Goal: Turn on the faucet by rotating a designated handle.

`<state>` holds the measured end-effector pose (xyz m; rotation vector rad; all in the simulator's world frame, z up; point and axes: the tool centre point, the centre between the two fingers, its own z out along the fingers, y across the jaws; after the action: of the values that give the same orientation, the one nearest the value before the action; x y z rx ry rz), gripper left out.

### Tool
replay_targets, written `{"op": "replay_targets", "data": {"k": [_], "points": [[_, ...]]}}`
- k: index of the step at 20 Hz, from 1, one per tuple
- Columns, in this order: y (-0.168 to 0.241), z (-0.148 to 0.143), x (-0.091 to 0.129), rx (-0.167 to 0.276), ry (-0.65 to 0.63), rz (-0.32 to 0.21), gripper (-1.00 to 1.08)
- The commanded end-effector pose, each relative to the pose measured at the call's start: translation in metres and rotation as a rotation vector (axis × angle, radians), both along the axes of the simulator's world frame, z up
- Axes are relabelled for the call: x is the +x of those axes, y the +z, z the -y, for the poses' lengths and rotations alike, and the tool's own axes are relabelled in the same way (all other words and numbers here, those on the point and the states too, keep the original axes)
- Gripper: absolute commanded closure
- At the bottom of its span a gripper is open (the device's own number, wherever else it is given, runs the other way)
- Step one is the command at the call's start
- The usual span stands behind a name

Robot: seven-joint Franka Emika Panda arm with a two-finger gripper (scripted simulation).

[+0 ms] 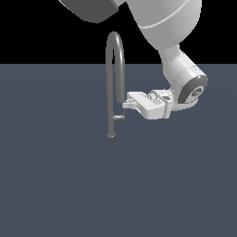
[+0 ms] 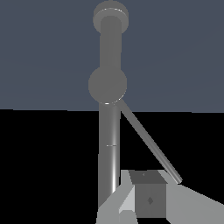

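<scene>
The faucet (image 1: 115,69) is a thin grey upside-down U tube on a small round foot (image 1: 111,135). Its handle (image 1: 119,117) is a short pale stub low on the tube, on the exterior view's right side. My gripper (image 1: 125,105) comes in sideways from that side, its tips just above the handle and beside the tube's hanging end. In the wrist view the faucet (image 2: 109,131) runs lengthwise and the handle (image 2: 148,142) is a thin slanted rod ending close to my gripper (image 2: 146,197). The fingers look pressed together with nothing between them.
The faucet stands on a flat, dark blue-grey floor (image 1: 55,176). The white arm's wrist and elbow (image 1: 185,78) hang over the exterior view's upper right. Nothing else stands on the floor.
</scene>
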<state>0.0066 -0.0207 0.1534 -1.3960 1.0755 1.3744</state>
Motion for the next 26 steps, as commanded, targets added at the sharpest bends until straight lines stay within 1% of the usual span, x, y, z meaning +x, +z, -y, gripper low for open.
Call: {"op": "replay_targets", "data": {"k": [1,5,6,7,13,14,15,23,24,25,26], "points": [[-0.009,0.003,-0.011,0.001,0.002,-0.013,1.08],[-0.018,0.007,-0.026,0.002,0.005,-0.015,1.08],[-0.018,0.007,-0.026,0.002,0.005,-0.015,1.08],[-0.01,0.004,-0.018,0.003,-0.001,-0.004,1.08],[-0.047,0.01,-0.04,0.002,0.005,-0.014,1.08],[-0.047,0.01,-0.04,0.002,0.005,-0.014,1.08],[-0.03,0.008,-0.033,0.009,0.006,0.003,1.08],[-0.08,0.01,-0.039,0.002,0.005,-0.014,1.08],[-0.08,0.01,-0.039,0.002,0.005,-0.014,1.08],[-0.058,0.008,-0.034,0.014,0.01,0.011,1.08],[-0.062,0.008,-0.033,0.013,0.01,0.009,1.08]]}}
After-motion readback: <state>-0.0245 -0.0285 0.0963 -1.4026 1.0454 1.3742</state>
